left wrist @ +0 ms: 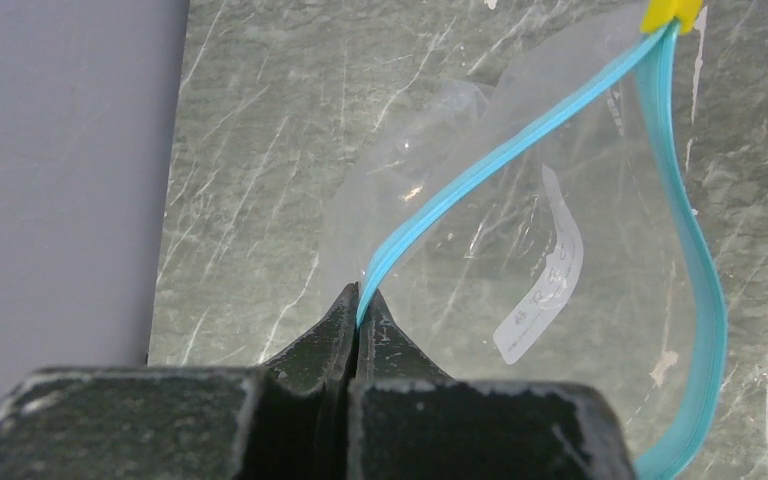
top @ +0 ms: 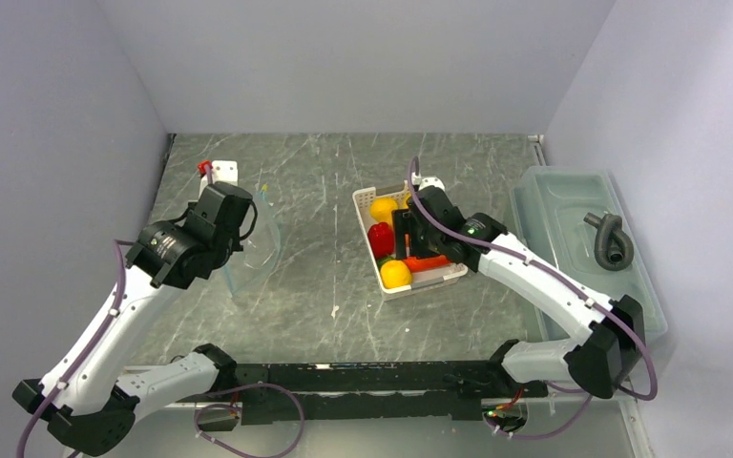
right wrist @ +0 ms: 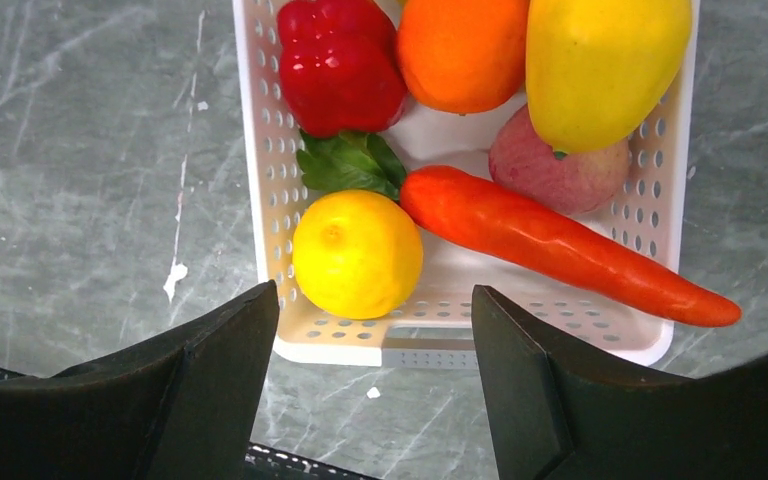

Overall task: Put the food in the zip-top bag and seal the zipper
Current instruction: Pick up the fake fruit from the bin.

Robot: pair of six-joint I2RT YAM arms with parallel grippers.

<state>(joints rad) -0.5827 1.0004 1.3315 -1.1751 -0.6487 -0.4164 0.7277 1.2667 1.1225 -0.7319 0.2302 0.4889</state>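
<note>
The clear zip-top bag (left wrist: 520,230) hangs over the dark marbled table at the left (top: 253,250). Its mouth gapes, with the teal zipper (left wrist: 480,165) split into two strips and a yellow slider (left wrist: 672,14) at the far end. My left gripper (left wrist: 360,300) is shut on the near zipper strip. The food lies in a white perforated basket (right wrist: 265,200): red pepper (right wrist: 340,65), orange (right wrist: 460,50), yellow potato-like piece (right wrist: 605,65), carrot (right wrist: 560,245), lemon (right wrist: 357,253), green leaf (right wrist: 345,165). My right gripper (right wrist: 375,291) is open and empty above the basket's near end (top: 403,239).
A translucent lidded bin (top: 573,229) with a grey curved piece (top: 611,240) on it stands at the right. A small white and red piece at the back left is part of my left arm. Grey walls close in the table on three sides.
</note>
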